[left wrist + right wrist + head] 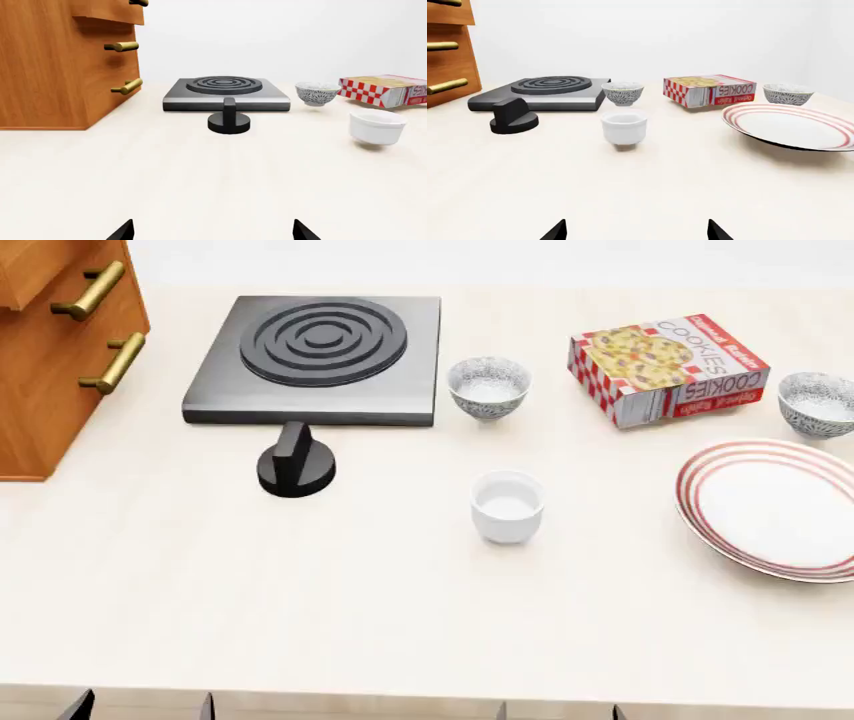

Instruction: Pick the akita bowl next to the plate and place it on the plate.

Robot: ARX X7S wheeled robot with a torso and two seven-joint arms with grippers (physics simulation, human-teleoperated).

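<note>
Left end effector (212, 232) view: no plate (774, 508).

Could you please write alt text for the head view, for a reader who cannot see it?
A pale tabletop holds a red-ringed white plate at right, a speckled akita bowl just behind it, and a cookie box. A second speckled bowl, white cup, black hotplate and knob sit leftward.

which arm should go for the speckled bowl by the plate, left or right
Right, most likely. The akita bowl and the plate sit at the table's right side, nearer the right pincer than the left pincer. Both pincers are open and empty.
</note>
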